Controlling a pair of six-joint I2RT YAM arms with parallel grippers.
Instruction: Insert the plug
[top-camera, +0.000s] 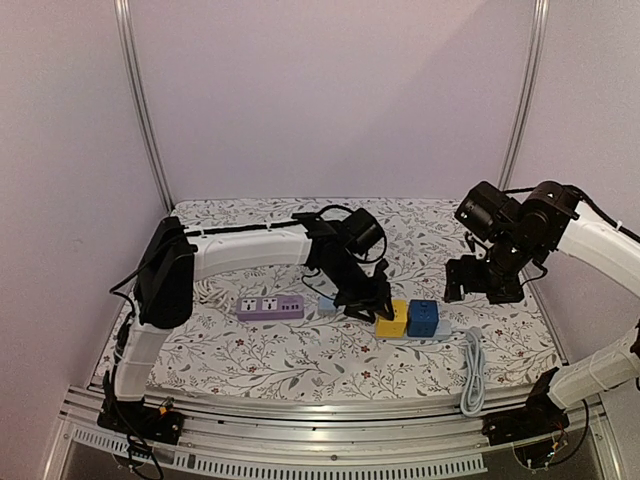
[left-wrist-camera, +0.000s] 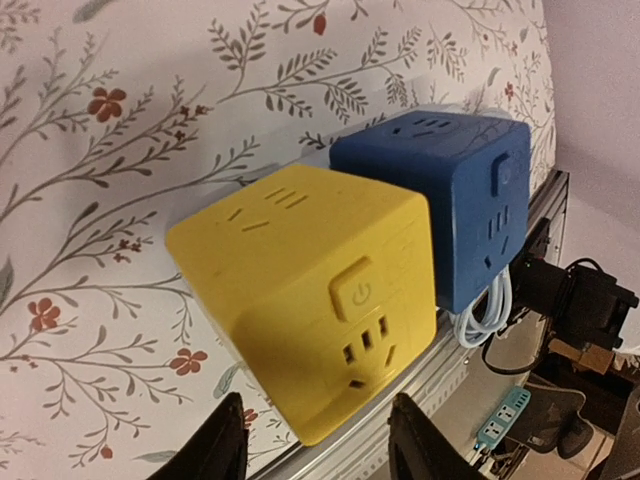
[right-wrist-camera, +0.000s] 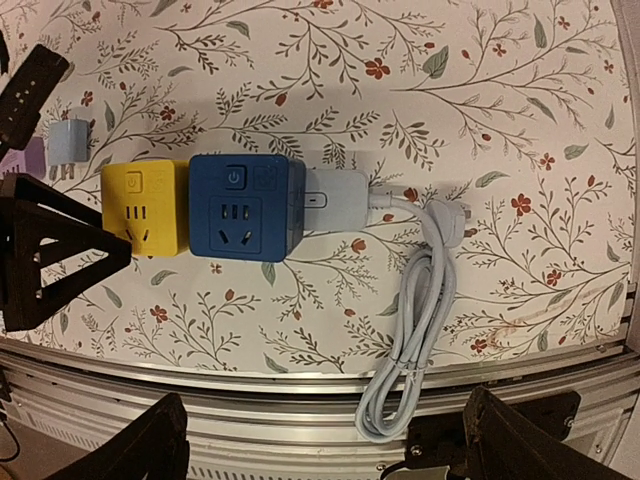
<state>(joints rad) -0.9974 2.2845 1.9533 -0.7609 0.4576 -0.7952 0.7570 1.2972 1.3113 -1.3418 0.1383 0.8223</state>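
A yellow cube socket (top-camera: 391, 318) and a blue cube socket (top-camera: 423, 317) stand side by side on the floral cloth. Both fill the left wrist view, yellow (left-wrist-camera: 300, 290) and blue (left-wrist-camera: 440, 200). A small light-blue plug (top-camera: 327, 306) lies left of the yellow cube; it also shows in the right wrist view (right-wrist-camera: 68, 143). My left gripper (top-camera: 368, 305) is open and empty, low over the yellow cube, its fingertips (left-wrist-camera: 225, 440) apart. My right gripper (top-camera: 482, 285) is open and empty, above and right of the blue cube.
A purple power strip (top-camera: 270, 307) lies left of the plug. A white adapter (right-wrist-camera: 335, 200) on the blue cube's right leads to a bundled white cable (right-wrist-camera: 420, 320) reaching the metal front rail (right-wrist-camera: 300, 400). Walls enclose the table.
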